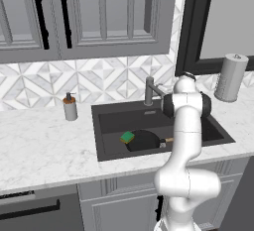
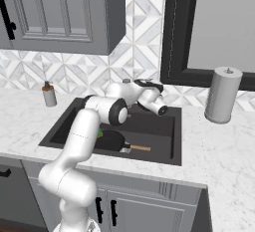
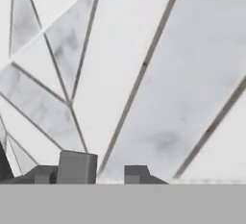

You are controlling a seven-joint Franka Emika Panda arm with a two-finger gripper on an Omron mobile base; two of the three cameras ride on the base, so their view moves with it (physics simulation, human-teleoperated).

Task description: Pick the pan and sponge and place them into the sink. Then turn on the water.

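Observation:
The black pan (image 1: 144,140) (image 2: 110,140) lies in the dark grey sink (image 1: 106,108) (image 2: 169,116), its wooden handle pointing right. The green sponge (image 1: 127,137) (image 2: 100,133) rests against the pan's left rim. My gripper (image 2: 141,82) (image 3: 91,175) hovers at the back of the basin by the top of the grey faucet (image 1: 149,92), facing the tiled wall close up. Its fingertips stand apart. A lighter grey block sits between them, next to the left tip, with tile showing in the gap to the right tip. No water is in view.
A soap dispenser (image 1: 70,107) (image 2: 48,94) stands on the counter left of the sink. A paper towel roll (image 1: 230,78) (image 2: 223,95) stands at the right under the dark window frame. Wall cabinets hang above left.

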